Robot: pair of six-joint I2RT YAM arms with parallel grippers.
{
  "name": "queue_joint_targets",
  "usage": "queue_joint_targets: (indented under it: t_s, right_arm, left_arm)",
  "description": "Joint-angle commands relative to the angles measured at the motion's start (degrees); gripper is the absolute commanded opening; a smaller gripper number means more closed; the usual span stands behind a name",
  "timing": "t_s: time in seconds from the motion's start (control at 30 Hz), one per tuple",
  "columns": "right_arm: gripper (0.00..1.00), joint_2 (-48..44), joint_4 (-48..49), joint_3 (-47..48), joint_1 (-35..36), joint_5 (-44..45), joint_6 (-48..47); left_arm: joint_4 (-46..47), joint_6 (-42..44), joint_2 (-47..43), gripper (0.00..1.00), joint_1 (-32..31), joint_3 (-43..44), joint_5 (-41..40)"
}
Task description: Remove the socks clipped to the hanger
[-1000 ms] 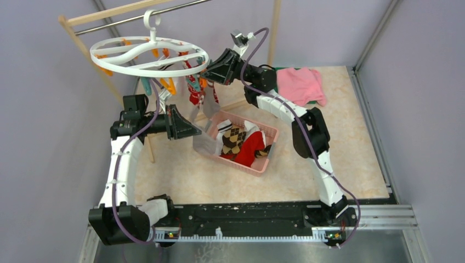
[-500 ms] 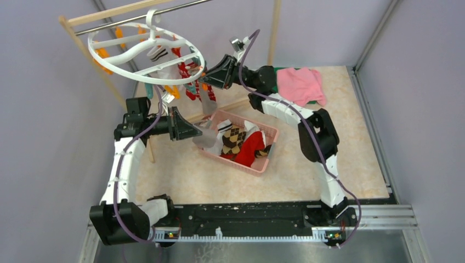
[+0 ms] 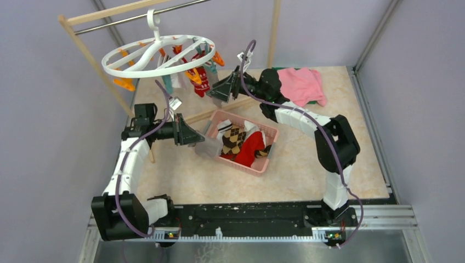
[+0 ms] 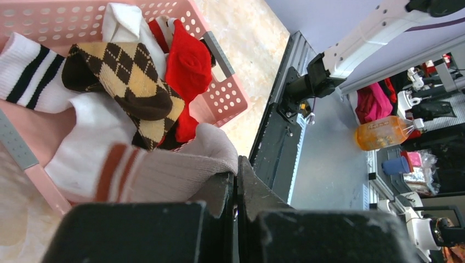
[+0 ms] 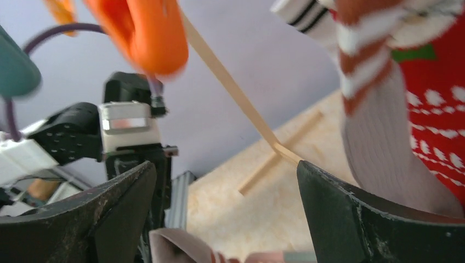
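Now, pressed tight together, the left fingers (image 4: 237, 183) are seen clamped on a grey sock with rust stripes (image 4: 164, 172), which is held draped at the near-left corner of the pink basket (image 4: 222, 101). Inside that basket an argyle sock (image 4: 131, 82), a red sock (image 4: 189, 66) and a white sock with black bands (image 4: 27, 71) are piled together. Over on the other side, the right fingers (image 3: 224, 90) are spread wide, and nothing is gripped between them. They are held up just under the right side of the hanger (image 3: 107, 61). From the right wrist view, a red sock with white pattern (image 5: 433, 109) and a grey striped sock (image 5: 378, 142) are seen hanging just past one finger, though whether they are touched cannot be told. An orange clip (image 5: 140, 33) and a teal clip (image 5: 16, 71) are caught blurred overhead. The hanger itself is hooked on the metal bar (image 3: 131, 17) of the wooden rack (image 3: 88, 52) and is tilted, with several socks (image 3: 200, 82) clipped beneath it. The basket is set on the table (image 3: 219, 181) between the two arms, and a pink cloth (image 3: 300, 85) is laid at the far right.
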Motion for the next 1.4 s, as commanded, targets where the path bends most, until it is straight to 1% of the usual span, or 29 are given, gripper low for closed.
queue_joint_targets:
  t_s: [0.0, 0.1, 0.13, 0.17, 0.27, 0.3, 0.37, 0.47, 0.57, 0.67, 0.73, 0.8, 0.97, 1.0, 1.03, 1.07, 1.1, 1.13, 1.17, 1.2, 1.23, 1.37]
  right_arm:
    - [0.99, -8.2, -7.6, -5.1, -1.5, 8.5, -12.9]
    - [0.99, -8.9, -9.4, -7.4, -2.8, 16.4, -22.4]
    - [0.99, -7.7, -9.7, -6.6, -3.3, 18.5, -24.7]
    - [0.99, -5.9, -9.4, -5.0, -3.9, 19.4, -26.1]
    - [0.99, 1.7, -4.6, 1.1, -5.4, 17.8, -28.0]
    - [0.99, 5.1, -4.1, 4.6, -5.9, 16.6, -28.0]
    - [0.99, 11.7, -4.4, 13.7, -6.4, 12.8, -27.3]
    - [0.99, 19.4, 0.0, 22.2, -6.3, 6.4, -24.7]
    - [0.91, 25.4, 3.3, 29.9, -6.1, 0.2, -18.9]
    - [0.85, 29.0, 10.9, 32.9, -5.4, -5.3, -11.8]
    - [0.85, 29.1, 15.3, 32.6, -4.7, -7.4, -8.3]
    - [0.85, 28.3, 15.9, 31.9, -4.1, -7.7, -8.2]
    - [0.84, 28.3, 12.3, 32.3, -2.9, -5.1, -11.1]
    - [0.82, 28.7, 11.1, 33.1, -2.9, -4.1, -11.5]
    - [0.77, 29.1, 9.4, 33.9, -2.7, -2.6, -12.1]
    - [0.72, 29.5, 8.6, 34.8, -2.7, -1.6, -12.7]
    - [0.61, 29.6, 8.3, 35.0, -2.7, -0.4, -12.9]
    - [0.43, 29.7, 8.4, 35.1, -2.8, 0.4, -12.7]
    - [0.22, 29.5, 8.2, 35.0, -2.7, 0.6, -12.6]
    - [0.04, 29.0, 7.9, 34.2, -2.8, 0.8, -12.6]
    - [0.0, 27.5, 8.0, 32.7, -2.7, 1.0, -12.8]
    - [0.0, 20.3, 10.4, 21.9, -2.7, 2.2, -15.5]
  left_arm:
    - [5.5, 1.0, 2.1, 0.0, -2.1, -0.4, -1.1]
    - [7.4, 0.4, 4.3, 0.0, -4.6, 0.0, -2.9]
    - [8.3, -0.2, 5.0, 0.0, -4.9, 0.3, -3.7]
    - [9.4, -1.0, 5.7, 0.0, -7.0, 0.6, -4.4]
    - [13.0, -3.9, 7.5, 0.0, -10.8, 1.5, -6.3]
    - [13.2, -4.5, 8.0, 0.0, -11.8, 1.9, -6.7]
    - [13.1, -4.2, 8.7, 0.0, -13.0, 2.6, -7.8]
    - [14.0, -3.2, 9.8, 0.0, -13.7, 2.7, -9.3]
    - [16.1, -3.8, 12.0, 0.0, -14.5, 3.0, -10.8]
    - [18.5, -4.5, 14.2, 0.0, -15.6, 3.8, -12.8]
    - [20.6, -5.7, 15.3, 0.0, -16.0, 4.4, -14.1]
    - [22.8, -7.0, 16.3, 0.0, -16.5, 5.0, -15.7]
    - [26.1, -8.4, 17.4, 0.0, -18.5, 5.3, -20.9]
    - [26.1, -8.4, 17.6, 0.08, -18.7, 5.2, -22.4]
    - [25.5, -8.4, 17.7, 0.25, -19.0, 5.2, -24.0]
    - [23.7, -7.8, 18.0, 0.5, -19.1, 5.7, -25.2]
    - [21.4, -6.9, 18.1, 0.75, -19.1, 6.4, -26.3]
    - [18.9, -5.7, 18.0, 0.95, -19.1, 7.1, -27.3]
    - [16.3, -4.3, 17.6, 0.98, -19.1, 7.6, -28.0]
    - [13.7, -2.7, 16.9, 0.99, -19.1, 8.2, -28.6]
    - [10.9, -0.6, 16.1, 0.99, -19.0, 8.4, -29.0]
    - [4.0, 2.8, 10.1, 0.99, -18.1, 7.6, -28.2]
